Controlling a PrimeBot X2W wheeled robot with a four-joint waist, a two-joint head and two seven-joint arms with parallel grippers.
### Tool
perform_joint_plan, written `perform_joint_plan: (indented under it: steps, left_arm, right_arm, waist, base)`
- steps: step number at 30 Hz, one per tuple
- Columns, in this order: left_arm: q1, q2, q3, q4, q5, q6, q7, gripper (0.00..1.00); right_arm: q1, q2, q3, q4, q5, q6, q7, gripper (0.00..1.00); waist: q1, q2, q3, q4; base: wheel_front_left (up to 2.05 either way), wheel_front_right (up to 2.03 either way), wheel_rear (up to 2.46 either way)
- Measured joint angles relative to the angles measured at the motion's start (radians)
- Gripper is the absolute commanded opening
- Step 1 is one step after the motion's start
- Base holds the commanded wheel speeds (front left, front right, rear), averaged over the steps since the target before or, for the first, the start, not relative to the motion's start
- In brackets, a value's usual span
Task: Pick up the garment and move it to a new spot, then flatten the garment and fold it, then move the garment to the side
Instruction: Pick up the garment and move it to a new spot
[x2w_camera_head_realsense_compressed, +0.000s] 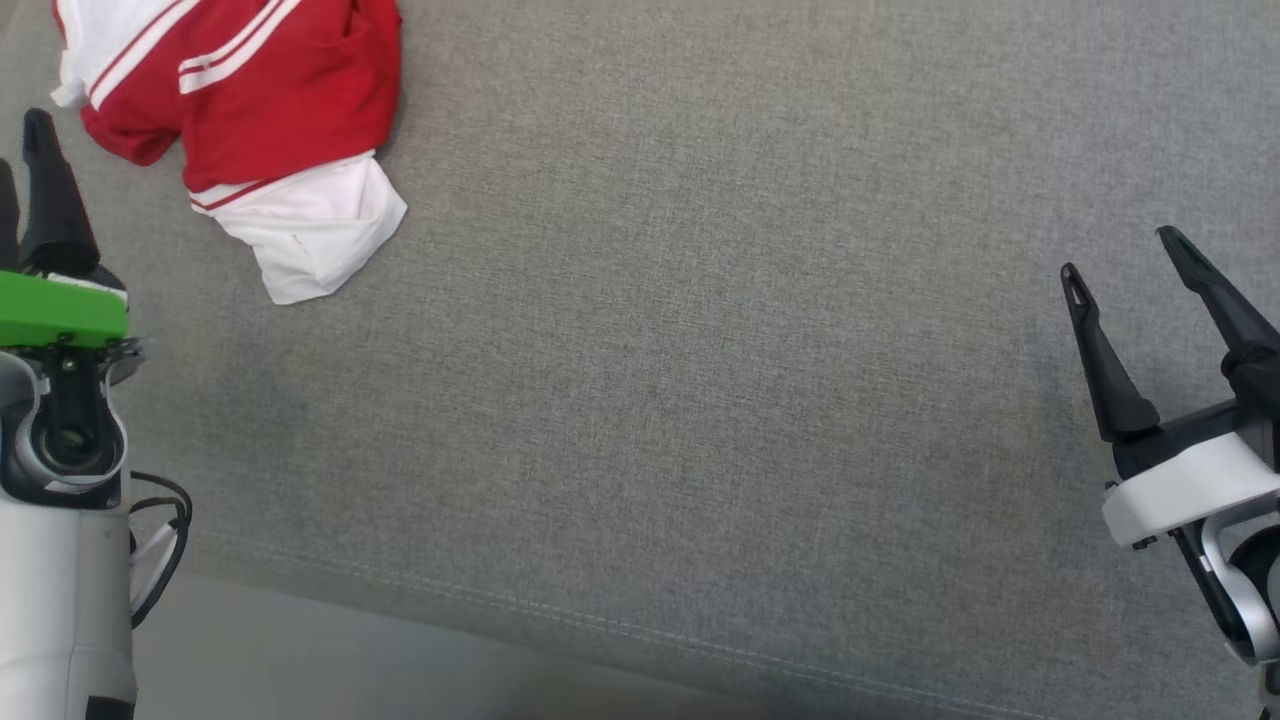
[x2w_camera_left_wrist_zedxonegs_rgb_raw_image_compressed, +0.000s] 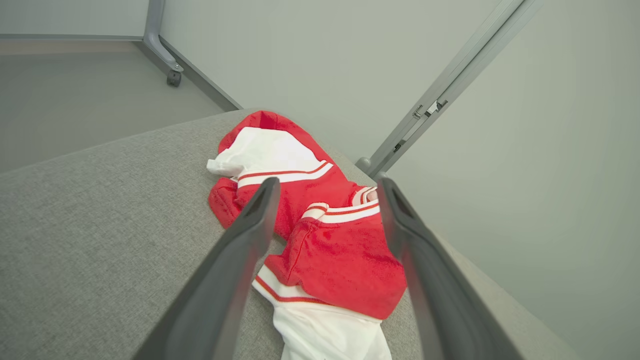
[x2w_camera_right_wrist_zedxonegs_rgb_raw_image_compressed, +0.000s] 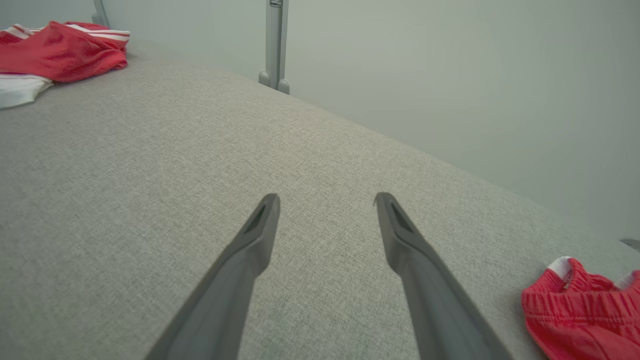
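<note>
L end effector (x2w_camera_head_realsense_compressed: 20, 150) (x2w_camera_left_wrist_zedxonegs_rgb_raw_image_compressed: 327, 185): fingers spread wide, nothing between them. In the head view it sits at the far left edge, just beside the garment (x2w_camera_head_realsense_compressed: 270, 110) (x2w_camera_left_wrist_zedxonegs_rgb_raw_image_compressed: 340, 250). The nearest red lobe is close to the finger, but I see a strip of grey between them, so no contact. In the L wrist view the two fingers frame the garment's middle; can't tell how high they are above it.

R end effector (x2w_camera_head_realsense_compressed: 1118, 252) (x2w_camera_right_wrist_zedxonegs_rgb_raw_image_compressed: 327, 197): also spread wide and empty, over bare grey surface (x2w_camera_head_realsense_compressed: 700, 350) at the right side, well apart from the garment.

Garment is red w/ white stripes and white panels, crumpled, not flat. It lies at the upper-left corner of the head view, cut off by the top edge. Long axis runs approx top-to-bottom in that view, slanted a bit to the right. The white end points toward me and the red bulk is farther away. In the R wrist view it's at top left (x2w_camera_right_wrist_zedxonegs_rgb_raw_image_compressed: 60, 50).

A 2nd red piece (x2w_camera_right_wrist_zedxonegs_rgb_raw_image_compressed: 585, 310) lies bunched at the lower right of the R wrist view.
</note>
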Motion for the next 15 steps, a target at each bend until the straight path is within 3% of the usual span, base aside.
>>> perform_joint_plan:
  steps: [7,15]
  left_arm:
    - [-0.067,-0.036,-0.049,0.141,-0.006,-0.023,0.044,1.0]
    - [-0.116,-0.031,-0.053,0.259,-0.006,-0.063,0.047,1.0]
  right_arm:
    - [0.0,-0.017,-0.033,-0.029,-0.003,-0.002,0.022,1.0]
    - [0.011,-0.025,-0.046,-0.067,-0.004,-0.002,0.058,1.0]
  waist:
    - [0.0,0.0,0.07,-0.018]
    - [0.0,0.0,0.084,-0.011]
  base:
    - [0.0,0.0,0.0]
    - [0.0,0.0,0.0]
